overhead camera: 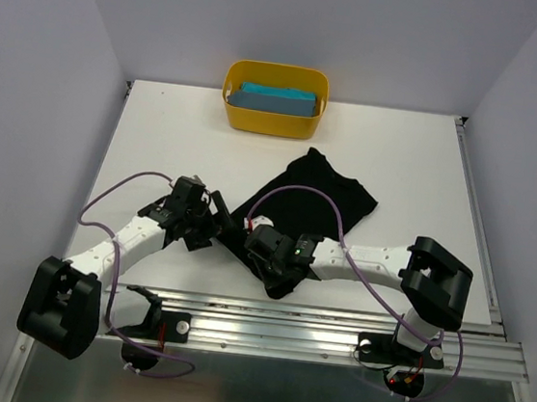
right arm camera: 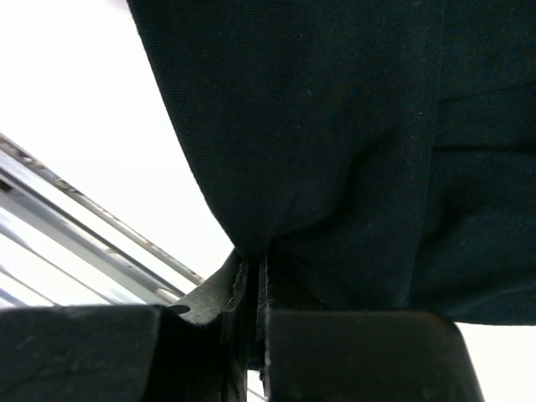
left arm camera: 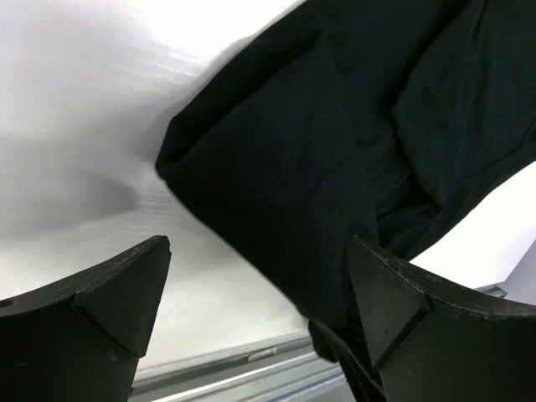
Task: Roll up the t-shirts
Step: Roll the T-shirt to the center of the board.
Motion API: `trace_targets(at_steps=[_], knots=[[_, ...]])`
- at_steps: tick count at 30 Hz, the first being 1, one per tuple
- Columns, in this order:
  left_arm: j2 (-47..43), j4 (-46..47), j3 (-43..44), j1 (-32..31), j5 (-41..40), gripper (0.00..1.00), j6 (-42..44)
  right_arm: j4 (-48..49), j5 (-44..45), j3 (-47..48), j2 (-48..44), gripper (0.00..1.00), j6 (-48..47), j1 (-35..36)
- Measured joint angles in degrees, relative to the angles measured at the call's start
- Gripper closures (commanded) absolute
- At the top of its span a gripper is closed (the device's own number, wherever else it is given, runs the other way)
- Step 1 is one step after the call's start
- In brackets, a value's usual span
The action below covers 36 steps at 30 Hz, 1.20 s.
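The black t-shirt (overhead camera: 312,201) lies spread on the white table (overhead camera: 160,130) on the near side of the yellow tub (overhead camera: 234,118), running diagonally away from it toward the arms. The teal t-shirt (overhead camera: 278,99) sits folded inside the tub. At the black shirt's end farthest from the tub, the right gripper (right arm camera: 261,285) is clamped on a pinched fold of its cloth. The left gripper (left arm camera: 260,276), also at that far end, has its jaws spread wide over the shirt's edge, holding nothing.

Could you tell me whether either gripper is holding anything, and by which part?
The right gripper pinches the black t-shirt by a fold at its near end; the left gripper is open, holding nothing.
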Motion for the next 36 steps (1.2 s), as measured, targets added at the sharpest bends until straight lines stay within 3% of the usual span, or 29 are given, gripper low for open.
trace_targets(at_steps=[8,11,14,15,16,18,19,20,22,24,30,36], knots=[[1.3,6.8,-3.5,-1.2,0.0,0.04,-3.1,1.1,-2.3,0.0,0.0,0.99,2.4,-0.2],[3.7,9.7,-3.5,-1.7,0.0,0.13,-3.7,1.8,-2.9,0.0,0.0,0.99,3.1,-0.5],[5.8,12.0,-3.6,-1.9,0.0,0.32,-4.0,2.3,-3.1,0.0,0.0,0.99,3.7,-0.7],[6.7,12.9,-3.6,-1.9,-0.1,0.43,-4.0,2.4,-3.1,0.0,0.0,0.99,3.8,-0.8],[7.5,13.4,-3.6,-1.9,-0.2,0.50,-4.0,2.4,-3.1,0.0,0.0,0.92,3.9,-0.8],[9.2,14.2,-3.6,-2.1,-0.4,0.77,-3.8,2.4,-3.1,0.0,0.0,0.74,3.9,-0.9],[9.8,14.4,-3.6,-2.1,-0.4,0.92,-3.7,2.3,-2.8,0.0,0.0,0.53,3.8,-0.9],[10.3,14.5,-3.5,-2.1,-0.5,1.00,-3.5,2.1,-2.4,0.0,0.0,0.45,3.7,-0.8],[10.7,14.5,-3.3,-2.1,-0.5,1.00,-3.1,1.9,-0.8,0.1,0.0,0.29,3.2,-0.8],[10.7,14.3,-2.7,-2.1,-0.9,1.00,-2.8,1.0,1.8,0.6,0.0,0.23,2.2,-0.6],[10.7,12.9,-0.9,-2.1,-2.0,1.00,-2.6,-1.7,10.9,4.0,0.0,0.14,-0.6,2.9],[10.7,10.6,1.0,-2.1,-2.7,1.00,-2.3,-3.2,19.9,8.0,1.7,0.13,-3.1,9.5]])
